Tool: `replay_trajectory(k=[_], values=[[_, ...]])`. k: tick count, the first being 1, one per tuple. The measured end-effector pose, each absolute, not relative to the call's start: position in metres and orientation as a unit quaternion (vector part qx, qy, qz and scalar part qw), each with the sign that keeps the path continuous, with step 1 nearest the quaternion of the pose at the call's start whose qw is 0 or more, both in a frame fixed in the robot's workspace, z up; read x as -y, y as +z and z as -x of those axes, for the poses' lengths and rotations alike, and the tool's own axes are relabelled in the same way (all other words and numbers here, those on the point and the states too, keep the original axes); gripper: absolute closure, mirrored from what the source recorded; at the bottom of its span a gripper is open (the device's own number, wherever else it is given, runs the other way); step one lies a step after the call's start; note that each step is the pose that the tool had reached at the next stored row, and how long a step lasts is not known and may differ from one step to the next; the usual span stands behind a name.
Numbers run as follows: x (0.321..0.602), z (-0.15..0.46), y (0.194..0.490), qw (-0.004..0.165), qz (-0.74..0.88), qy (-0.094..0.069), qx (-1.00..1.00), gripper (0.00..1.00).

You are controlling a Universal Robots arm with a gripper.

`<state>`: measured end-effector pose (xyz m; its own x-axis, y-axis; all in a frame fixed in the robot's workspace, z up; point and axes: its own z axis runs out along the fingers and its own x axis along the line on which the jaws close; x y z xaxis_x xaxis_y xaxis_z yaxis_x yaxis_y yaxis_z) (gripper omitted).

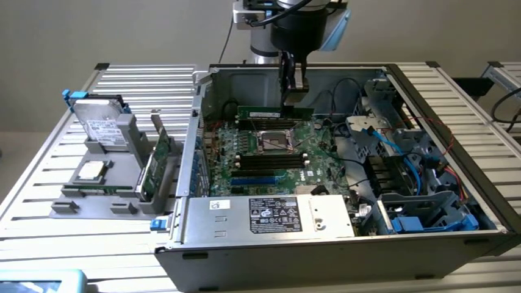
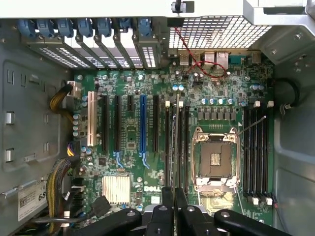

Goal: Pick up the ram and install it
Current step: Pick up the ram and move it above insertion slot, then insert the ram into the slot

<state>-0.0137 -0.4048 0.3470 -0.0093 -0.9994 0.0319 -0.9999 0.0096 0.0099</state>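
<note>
Black fingers of the gripper are pinched tight on the ram. It shows edge-on in the wrist view as a thin green line running straight out from between them. In the exterior view the ram hangs level below the gripper, gripped by its upper edge somewhat off the middle of its length. Holding it this way leaves the contact edge bare and pointing down at the motherboard.

Directly beneath the fingers lies 1 bank of long black memory slots, and the ram runs parallel to them, which is how it must sit to go in. I cannot tell whether its lower edge touches a slot or hangs just clear. My judgement is that the stick has been picked up and brought over its place but is not yet seated.

Just beside the fingers, past that bank, is the open CPU socket. Beyond it lies a 2nd bank of 4 slots. The computer case lies on its side with the open face up, so the arm can reach straight down into it. Well apart from the fingers, outside the case wall, a grey tray keeps spare parts upright, among them a broader green card and a hard drive.
</note>
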Motion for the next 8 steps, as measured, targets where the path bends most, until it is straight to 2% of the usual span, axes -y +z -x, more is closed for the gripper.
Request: replay_trajectory(k=[8], values=[[0.4048, 0.0138, 0.3469, 0.015, -0.704, 0.008, 0.71, 0.87]])
